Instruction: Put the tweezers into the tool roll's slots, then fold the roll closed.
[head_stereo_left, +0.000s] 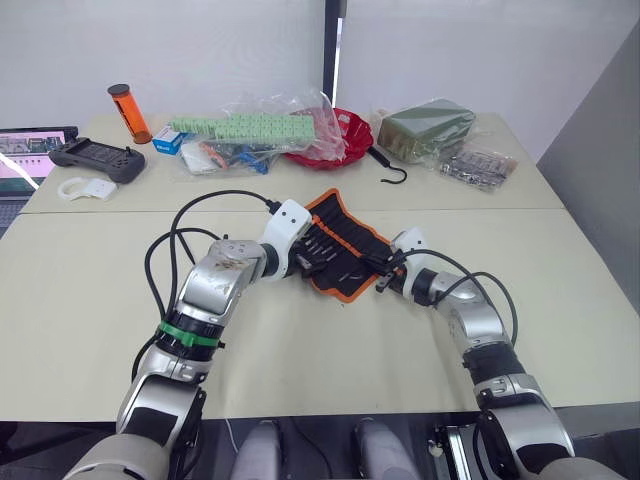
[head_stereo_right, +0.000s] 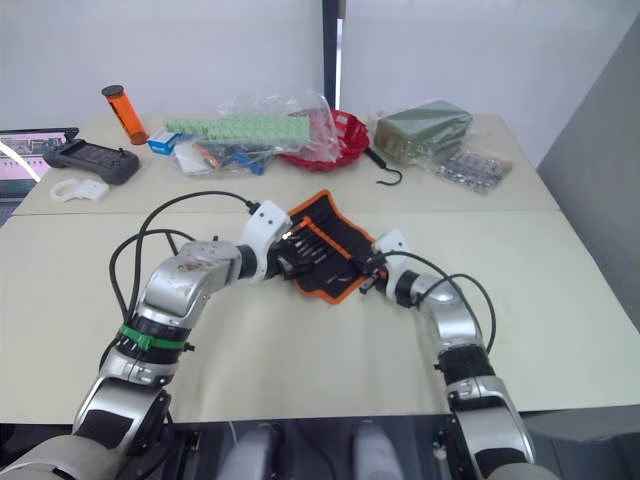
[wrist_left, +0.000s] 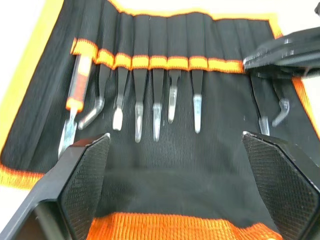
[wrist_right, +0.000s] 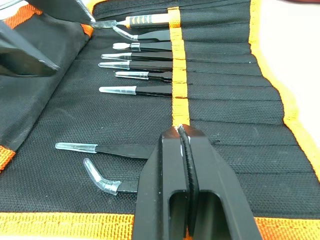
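A black tool roll (head_stereo_left: 345, 255) with orange trim is lying open on a pale surface (head_stereo_left: 330, 350), and both robot arms are reaching in to it from opposite ends.

The left gripper (wrist_left: 175, 165) is hovering over the roll with its jaws spread wide, holding nothing; bare black fabric is lying between the two textured pads (wrist_left: 85, 175). Just beyond the jaws, several tweezers (wrist_left: 156, 100) are sitting side by side in the slots (wrist_left: 165, 37), their clear-capped tips pointing back toward the jaws. An orange-handled tool (wrist_left: 75, 107) is sitting in the outermost slot to one side.

The right gripper (wrist_right: 186, 137) is resting over the orange slot band with its jaws pressed together; whether anything is pinched between them cannot be told. Two more tweezers (wrist_right: 100, 149), one with a bent tip, are lying right beside these jaws, with the filled slots farther beyond.
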